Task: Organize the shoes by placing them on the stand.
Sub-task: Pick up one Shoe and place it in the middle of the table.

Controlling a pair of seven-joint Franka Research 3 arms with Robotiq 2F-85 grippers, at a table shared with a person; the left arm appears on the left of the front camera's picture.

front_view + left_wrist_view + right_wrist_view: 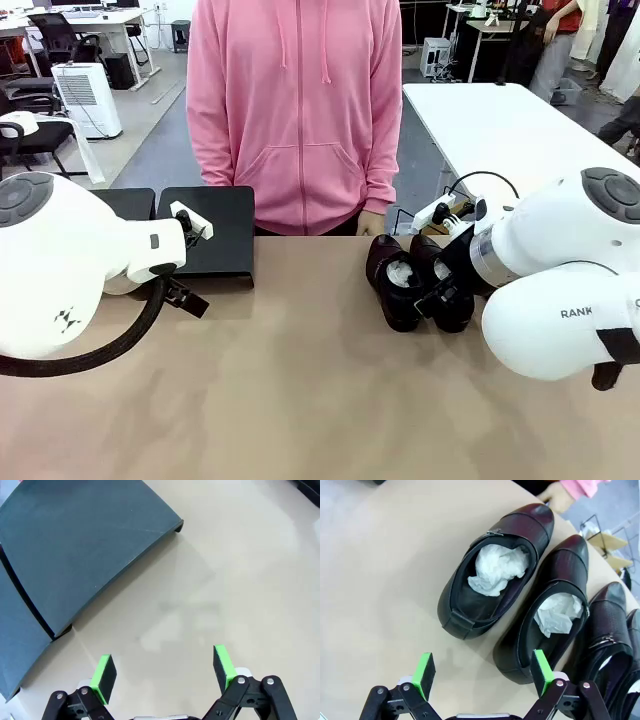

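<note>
Several black glossy shoes stuffed with white paper sit in a cluster at the table's far right. In the right wrist view one shoe lies ahead of my open right gripper, a second shoe beside its right pad, and more shoes at the right edge. The black stand rests at the far left of the table. My left gripper hangs open over bare tabletop, just short of the stand. Nothing sits between either pair of pads.
A person in a pink hoodie stands at the far edge, one hand near the shoes. A white table stands behind at the right. The beige tabletop in the middle and front is open.
</note>
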